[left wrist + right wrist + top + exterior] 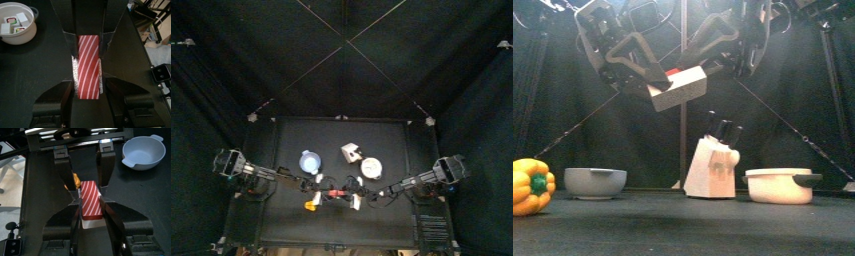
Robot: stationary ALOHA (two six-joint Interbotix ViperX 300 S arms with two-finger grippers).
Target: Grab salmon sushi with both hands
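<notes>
The salmon sushi [673,88], a red top with white stripes over a white base, hangs tilted in the air above the table. Both grippers hold it from opposite ends. In the left wrist view my left gripper [88,81] is shut on the salmon sushi [88,62], and the other arm's jaws clamp its far end. The right wrist view shows my right gripper [91,208] shut on the salmon sushi [91,198], with the left arm's jaws facing it. From above, the two arms meet near the table's front middle [334,190].
On the table stand a yellow bell pepper [532,186], a blue-grey bowl [595,182], a white knife block [711,165] and a white pot [780,185]. The pot [17,22] holds small pieces.
</notes>
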